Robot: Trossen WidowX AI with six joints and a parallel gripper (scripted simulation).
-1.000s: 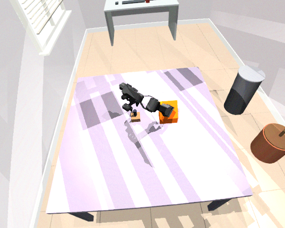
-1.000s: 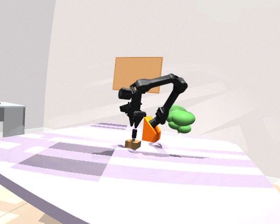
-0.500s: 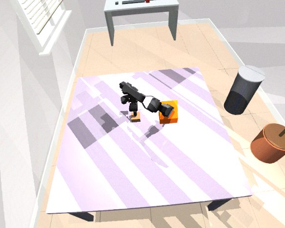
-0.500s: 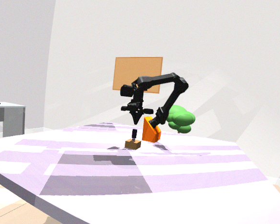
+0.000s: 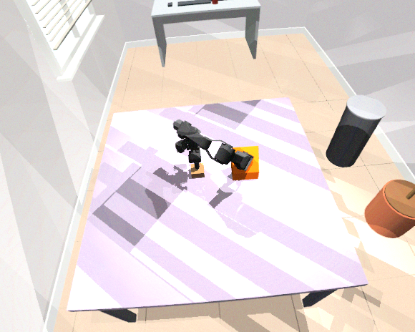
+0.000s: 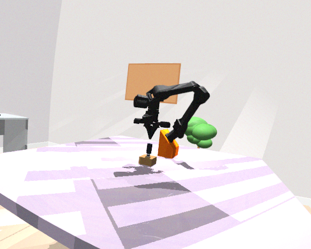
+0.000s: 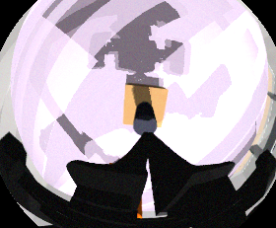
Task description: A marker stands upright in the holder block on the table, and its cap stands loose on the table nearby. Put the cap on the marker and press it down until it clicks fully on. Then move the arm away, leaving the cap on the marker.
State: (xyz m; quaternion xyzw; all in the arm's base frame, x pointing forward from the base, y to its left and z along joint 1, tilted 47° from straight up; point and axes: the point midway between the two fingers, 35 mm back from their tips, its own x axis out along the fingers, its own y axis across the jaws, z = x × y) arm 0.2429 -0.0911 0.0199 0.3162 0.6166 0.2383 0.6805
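One wooden block [image 5: 197, 172] [image 6: 147, 160] [image 7: 159, 105] on the surface [image 5: 215, 257] [image 6: 161, 231] [image 7: 85, 98] holds one upright marker [image 6: 148, 154], its single dark cap [image 6: 149, 148] [image 7: 145, 117] on top. The two-fingered jaws [image 6: 150, 137] are closed together on nothing, pointing down just above the cap. One orange stand [image 5: 245, 175] [image 6: 165, 148] is near the block.

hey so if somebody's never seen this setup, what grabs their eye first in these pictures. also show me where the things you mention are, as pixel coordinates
Probably the black arm reaching from its bright orange base [image 5: 245, 175] [image 6: 165, 147], its gripper [image 5: 196, 164] [image 6: 150, 138] [image 7: 146, 139] shut above the holder block [image 5: 197, 174] [image 6: 147, 160] [image 7: 130, 105]. Then the dark, capped-looking marker [image 6: 149, 148] [image 7: 145, 124] upright in that block, and the bold stripes of light and shadow across the lilac table [image 5: 215, 257] [image 6: 156, 206] [image 7: 95, 88].
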